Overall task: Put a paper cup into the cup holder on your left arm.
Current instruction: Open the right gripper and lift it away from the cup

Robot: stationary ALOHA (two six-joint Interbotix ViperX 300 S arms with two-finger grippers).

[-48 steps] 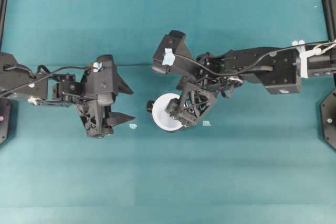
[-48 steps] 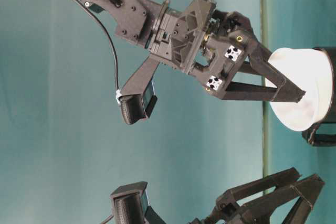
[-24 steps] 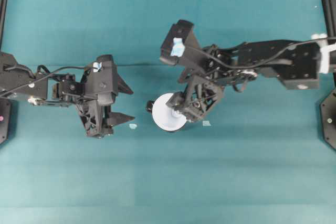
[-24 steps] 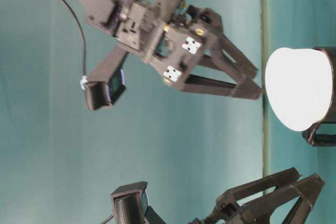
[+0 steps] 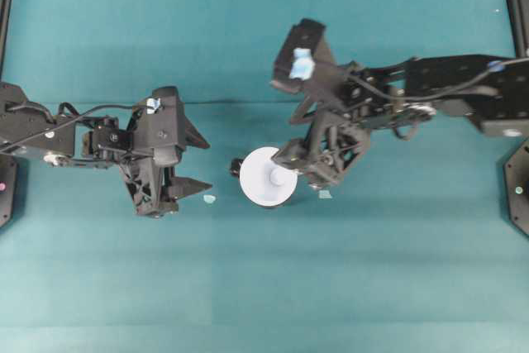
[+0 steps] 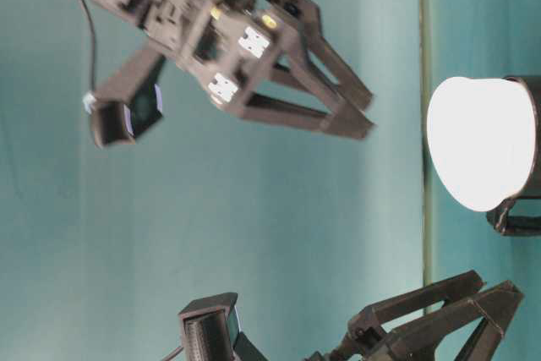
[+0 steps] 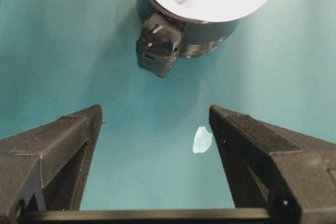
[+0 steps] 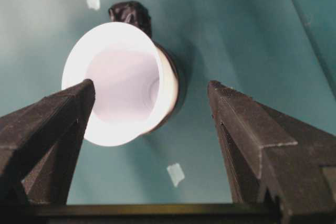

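Since a second ago the right gripper [image 6: 359,112] has lifted off the paper cup [image 5: 266,176], jaws spread, empty; cup sits nested in the cup holder [image 7: 205,38]; left gripper [image 5: 194,164] spread, idle; placement looks finished; next, retreat.

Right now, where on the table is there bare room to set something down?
Free: the wide strip of table below both arms and the strip above them. Crowded: the middle, where the left gripper, the paper cup in the cup holder, and the right gripper sit close together.
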